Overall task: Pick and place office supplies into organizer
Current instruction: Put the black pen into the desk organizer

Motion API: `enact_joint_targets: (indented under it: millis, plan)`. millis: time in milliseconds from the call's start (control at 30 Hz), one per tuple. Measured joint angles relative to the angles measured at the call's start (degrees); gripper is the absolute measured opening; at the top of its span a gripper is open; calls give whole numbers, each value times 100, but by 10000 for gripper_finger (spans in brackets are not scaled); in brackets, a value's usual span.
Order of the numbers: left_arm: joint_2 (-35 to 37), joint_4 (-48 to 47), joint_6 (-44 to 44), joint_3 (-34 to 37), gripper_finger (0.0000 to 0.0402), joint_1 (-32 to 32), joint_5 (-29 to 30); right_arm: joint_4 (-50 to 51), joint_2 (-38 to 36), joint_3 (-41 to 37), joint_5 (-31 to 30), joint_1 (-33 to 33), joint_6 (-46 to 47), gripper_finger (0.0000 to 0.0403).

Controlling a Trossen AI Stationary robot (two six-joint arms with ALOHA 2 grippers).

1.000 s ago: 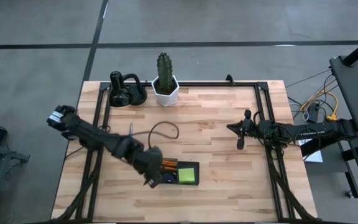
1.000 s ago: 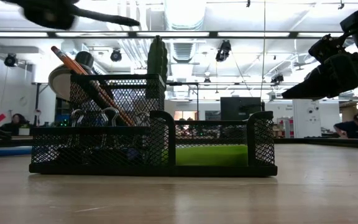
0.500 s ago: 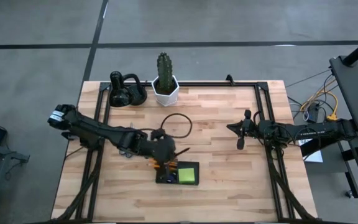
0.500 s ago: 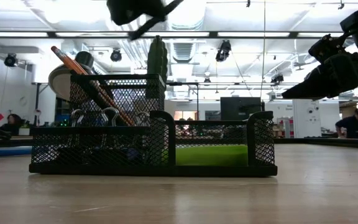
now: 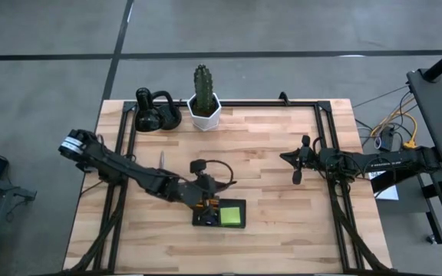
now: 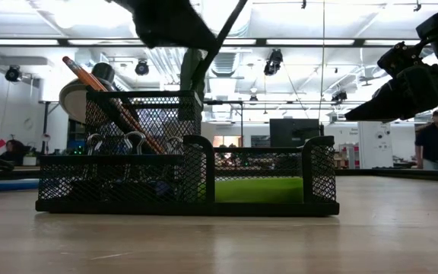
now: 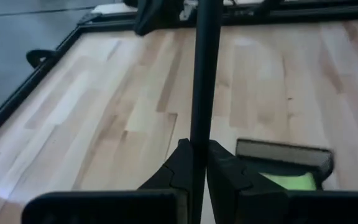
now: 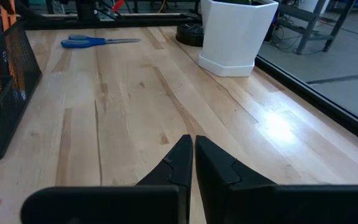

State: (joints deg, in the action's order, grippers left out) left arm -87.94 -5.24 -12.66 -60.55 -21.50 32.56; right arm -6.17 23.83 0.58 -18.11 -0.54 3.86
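Observation:
The organizer (image 5: 235, 224), a black mesh tray (image 6: 319, 164), stands near the table's front middle. It holds orange pencils (image 6: 101, 87), clips and a lime-green sticky pad (image 6: 257, 189). My left gripper (image 5: 208, 195) hovers just above its left part (image 6: 175, 27), shut on a dark pen (image 7: 201, 74). The pen slants steeply down over the tall compartment (image 6: 220, 38). Blue-handled scissors (image 8: 98, 42) lie flat on the table at left of centre. My right gripper (image 5: 296, 175) waits shut and empty at the right. My left gripper pinches the pen's shaft (image 7: 197, 144) between its two fingertips. The fingers come from the table's left, slanting down, and lie across the pen. The pen stands steep and tilted, most of its length rising above the fingers, clear of the table. Its lower end is hidden.
A white hexagonal pot with a cactus (image 5: 203, 107) and a black rounded gadget (image 5: 153, 113) stand along the far edge. A cable (image 5: 215, 165) loops over the left arm. Bare wood stretches between the organizer and the right arm. People move in the room beyond.
My left gripper has gone from the organizer's left side toward the table's right and far edge, and its wrist has rolled. The pen has tipped from nearly level to steep. The gripper has stayed shut on it.

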Motion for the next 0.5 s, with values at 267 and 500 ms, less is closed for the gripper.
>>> enact_joint_targets:
  millis: [267, 500]
  plan:
    - [0, 532, -52, 286, 8, -554, 1170, 0, 0, 0, 0, 2, 0, 8]
    - [-21, 790, -602, 288, 8, -1155, 2582, 0, 0, 0, 0, 0, 1, 8]
